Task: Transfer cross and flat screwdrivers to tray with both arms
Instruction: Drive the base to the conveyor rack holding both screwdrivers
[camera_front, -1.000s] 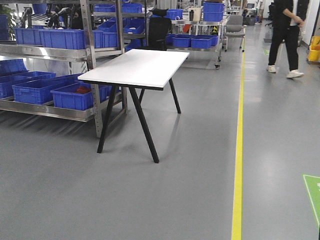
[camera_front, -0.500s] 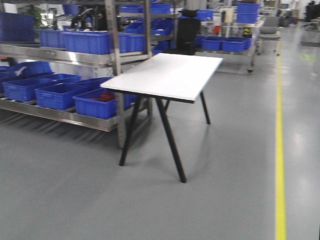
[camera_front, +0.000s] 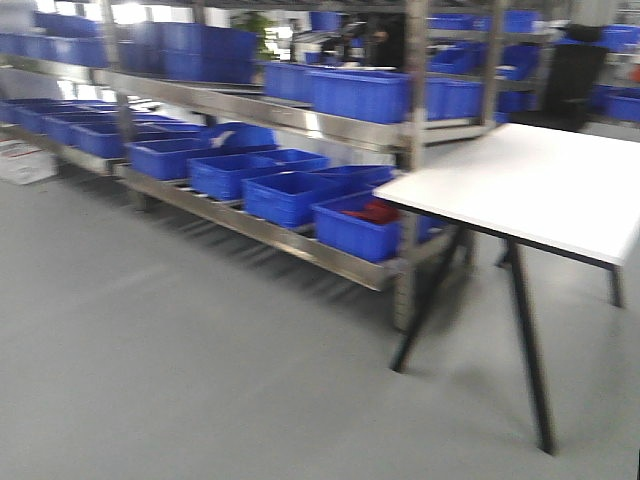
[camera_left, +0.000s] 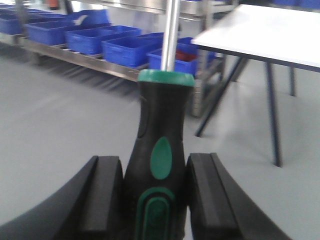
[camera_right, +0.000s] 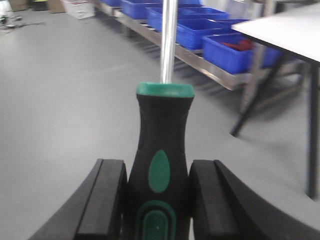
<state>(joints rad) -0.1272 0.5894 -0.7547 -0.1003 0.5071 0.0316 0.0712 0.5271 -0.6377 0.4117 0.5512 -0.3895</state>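
Black-and-green handles are sitting clamped: one screwdriver (camera_left: 161, 150) in the left claw (camera_left: 155, 195), a second screwdriver (camera_right: 162, 150) in the right claw (camera_right: 159, 200); the front view is swinging left, the worktop (camera_front: 540, 185) sliding rightward while blue crates (camera_front: 290, 195) are filling in left of it; the base is probably turning to find the tray, which is showing nowhere; shaft tips are running off-frame, so cross or flat I cannot tell.

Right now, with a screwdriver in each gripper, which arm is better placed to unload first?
Right, marginally. The left gripper holds one screwdriver, the right gripper the other screwdriver, alike, but the table lies rightward in every view. No tray shows, so it's a weak call.
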